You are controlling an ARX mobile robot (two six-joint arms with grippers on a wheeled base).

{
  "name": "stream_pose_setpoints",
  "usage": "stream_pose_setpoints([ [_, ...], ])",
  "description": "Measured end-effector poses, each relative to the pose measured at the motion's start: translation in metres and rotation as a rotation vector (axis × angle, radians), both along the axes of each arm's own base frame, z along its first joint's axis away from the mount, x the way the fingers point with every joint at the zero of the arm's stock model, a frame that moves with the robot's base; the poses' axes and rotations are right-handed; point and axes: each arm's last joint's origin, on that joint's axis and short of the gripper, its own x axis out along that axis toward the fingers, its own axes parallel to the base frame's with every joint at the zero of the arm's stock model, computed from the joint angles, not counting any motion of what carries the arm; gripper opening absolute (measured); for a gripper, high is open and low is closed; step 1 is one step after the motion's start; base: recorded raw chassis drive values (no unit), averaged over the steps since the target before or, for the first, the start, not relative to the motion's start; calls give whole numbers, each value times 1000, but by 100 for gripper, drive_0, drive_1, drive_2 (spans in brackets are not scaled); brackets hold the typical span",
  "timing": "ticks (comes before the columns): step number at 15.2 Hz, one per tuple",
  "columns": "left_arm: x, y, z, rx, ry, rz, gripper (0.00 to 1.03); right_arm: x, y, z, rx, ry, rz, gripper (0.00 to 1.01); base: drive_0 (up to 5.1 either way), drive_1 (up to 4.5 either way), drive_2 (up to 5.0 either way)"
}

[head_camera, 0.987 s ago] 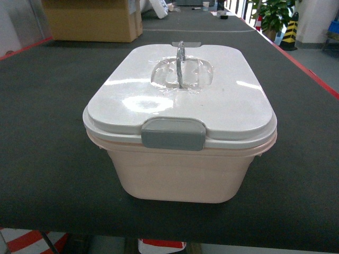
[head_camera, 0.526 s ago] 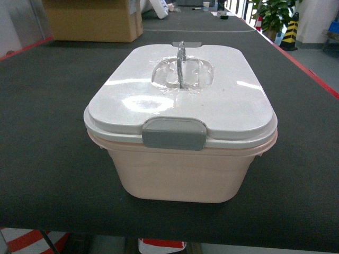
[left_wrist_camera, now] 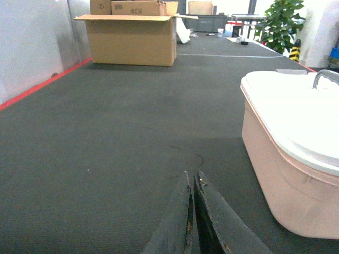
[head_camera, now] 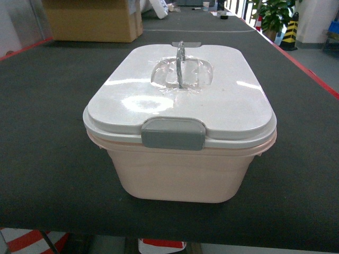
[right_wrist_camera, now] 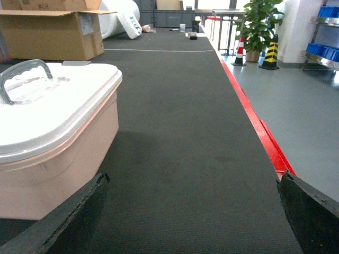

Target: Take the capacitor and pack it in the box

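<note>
Head: one pale pink box (head_camera: pixel 180 172) mid-mat, white lid (head_camera: pixel 212 100) on, grey latch (head_camera: pixel 173 133) facing camera, clear handle (head_camera: pixel 180 71) upright; one brown carton (head_camera: pixel 90 20) far left; no grippers seen | Left wrist: left gripper (left_wrist_camera: pixel 192 211) fingers pressed together, nothing between; box right | Right wrist: right gripper (right_wrist_camera: pixel 193 211) spread wide, empty; box left; one plant (right_wrist_camera: pixel 258 24), two striped posts (right_wrist_camera: pixel 271 52)

My left gripper (left_wrist_camera: pixel 192 211) shows two black, scuffed, tapering fingers; my right gripper (right_wrist_camera: pixel 185 211) shows black, worn finger edges.
</note>
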Motion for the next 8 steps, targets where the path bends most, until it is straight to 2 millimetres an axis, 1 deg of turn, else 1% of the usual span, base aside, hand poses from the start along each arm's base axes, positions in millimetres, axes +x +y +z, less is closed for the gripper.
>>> stream_pose_setpoints([
  [8,-10,0,-3,0,23,0,2,0,0,0,0,0,0,98,0,0,0],
])
